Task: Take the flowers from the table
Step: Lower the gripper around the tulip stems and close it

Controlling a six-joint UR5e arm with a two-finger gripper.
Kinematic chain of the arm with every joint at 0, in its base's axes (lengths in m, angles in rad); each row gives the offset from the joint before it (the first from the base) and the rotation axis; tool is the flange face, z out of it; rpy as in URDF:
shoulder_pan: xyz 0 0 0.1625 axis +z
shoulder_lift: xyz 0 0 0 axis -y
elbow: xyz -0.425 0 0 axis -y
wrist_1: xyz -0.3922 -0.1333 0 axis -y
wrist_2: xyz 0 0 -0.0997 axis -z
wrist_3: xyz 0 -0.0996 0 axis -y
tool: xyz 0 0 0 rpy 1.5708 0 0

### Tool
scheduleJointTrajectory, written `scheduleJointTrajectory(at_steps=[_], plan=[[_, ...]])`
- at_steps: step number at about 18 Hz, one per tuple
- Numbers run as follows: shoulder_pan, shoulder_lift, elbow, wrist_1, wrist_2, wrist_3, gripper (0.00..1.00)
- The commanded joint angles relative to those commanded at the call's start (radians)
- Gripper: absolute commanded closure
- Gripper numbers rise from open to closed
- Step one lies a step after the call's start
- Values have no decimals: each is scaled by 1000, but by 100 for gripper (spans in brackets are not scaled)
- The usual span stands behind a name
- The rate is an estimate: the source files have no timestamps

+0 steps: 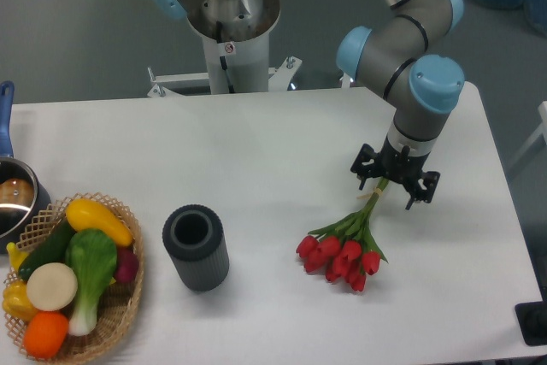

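I see the tulip bunch [344, 256] lying on the white desk [256, 160], right of centre, red heads nearest me, stems running up and away; the gripper [394, 184] sits low over the stem ends, jaws spread either side of them; a dark ribbed cylinder [196, 247] and a vegetable basket [120, 314] sit to the left.

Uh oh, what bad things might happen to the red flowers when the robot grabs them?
The gripper is over the thin stem end of the flowers, so three things might go wrong.
1. The stems are skinny, so the fingers might miss them or let them slip out.
2. The heavy red heads are at the far end, so the bunch might droop or swing when lifted.
3. Pushing down too far might squash the stems against the table.
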Motion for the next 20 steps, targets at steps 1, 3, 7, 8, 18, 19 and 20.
scheduleJointTrajectory(at_steps=[1,3,7,8,18,19,20], plan=[[0,-9,-2,0,-2,15,0],[0,-14,-9,-2,3,66,0],[2,-9,-38,0,3,101,0],[2,-11,-38,0,3,100,0],[5,-23,-43,12,2,98,0],[6,-28,-41,14,2,98,0],[6,-31,-41,15,2,100,0]])
